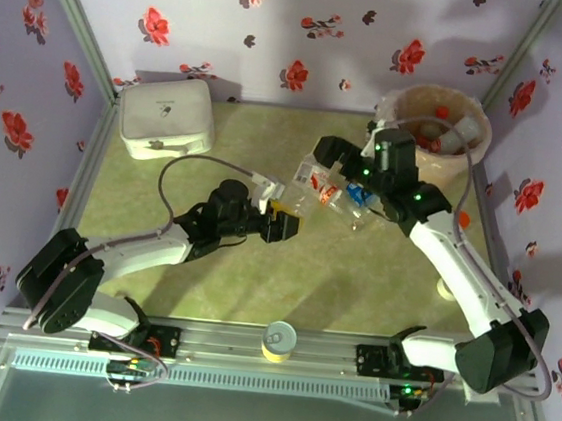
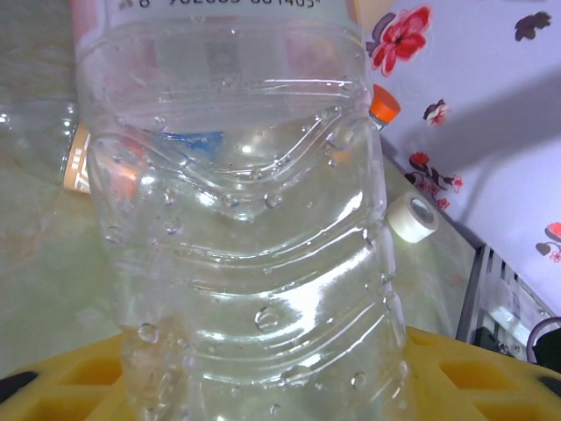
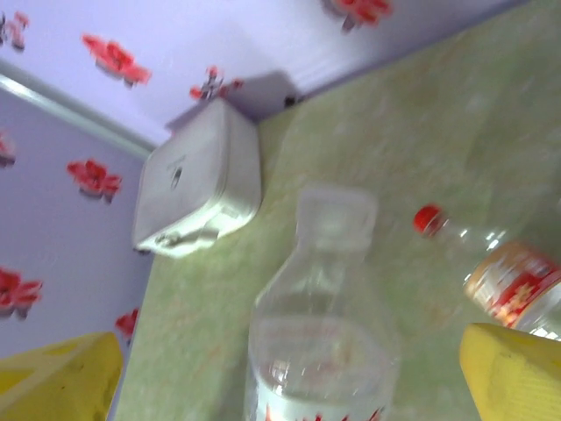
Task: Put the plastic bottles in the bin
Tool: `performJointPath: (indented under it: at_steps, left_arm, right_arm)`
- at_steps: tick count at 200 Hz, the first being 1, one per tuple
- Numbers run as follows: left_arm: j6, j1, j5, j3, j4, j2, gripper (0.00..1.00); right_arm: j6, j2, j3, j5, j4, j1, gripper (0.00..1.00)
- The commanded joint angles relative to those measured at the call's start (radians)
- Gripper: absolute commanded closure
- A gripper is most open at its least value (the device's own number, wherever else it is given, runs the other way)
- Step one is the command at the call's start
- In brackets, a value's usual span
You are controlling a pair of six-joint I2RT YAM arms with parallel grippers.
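The left pincer [image 2: 280,386] is clenched on a clear ribbed bottle [image 2: 237,219], whose body stands between the yellow fingers [image 2: 473,368] and blocks most of the left wrist view. Behind it another bottle with a tan label [image 2: 61,149] lies on the green tabletop [image 1: 353,289]. To its right, near the flowered wall, stand an orange-capped vial [image 2: 384,103] and a small white roll [image 2: 412,217]. The right pincer [image 3: 289,368] is released. Its yellow fingers [image 3: 513,373] stand wide apart on either side of a clear bottle with a pale cap [image 3: 320,324] and touch neither side of it. Just to the right of that bottle lies a red-capped bottle with a red and gold label [image 3: 500,276]. From above, both pincers meet over a loose cluster of bottles [image 1: 348,192] at the middle of the tabletop, with red and blue labels showing among them. The beige bin [image 1: 479,146] stands in the far right corner, just behind the right arm, with a few bottles [image 1: 450,133] already inside. A white rounded box [image 1: 167,118] sits in the far left corner, well apart from the cluster. A yellow-rimmed tin [image 1: 279,339] stands at the near edge between the two arm bases.
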Motion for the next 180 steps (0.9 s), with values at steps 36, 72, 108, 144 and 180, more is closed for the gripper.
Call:
performJointPath:
  at_steps: [36,72,108,144,180]
  left_arm:
    - [0.046,-0.006,-0.007,0.003,-0.007,-0.024,0.43]
    - [0.055,-0.006,-0.008,0.003,-0.007,-0.023,0.42]
    - [0.061,-0.006,-0.009,0.003,-0.01,-0.017,0.42]
    - [0.064,-0.006,-0.012,-0.002,-0.011,-0.021,0.41]
    - [0.07,-0.006,-0.028,-0.012,-0.012,-0.042,0.41]
  right_arm:
    - [0.031,0.104,0.012,-0.051,0.002,0.004,0.09]
    - [0.041,0.143,-0.001,-0.085,0.0,0.015,0.14]
    - [0.048,0.176,-0.004,-0.142,-0.002,0.015,0.34]
    - [0.046,0.219,0.013,-0.19,-0.019,0.015,0.35]
    - [0.041,0.253,0.045,-0.23,-0.037,0.015,0.33]
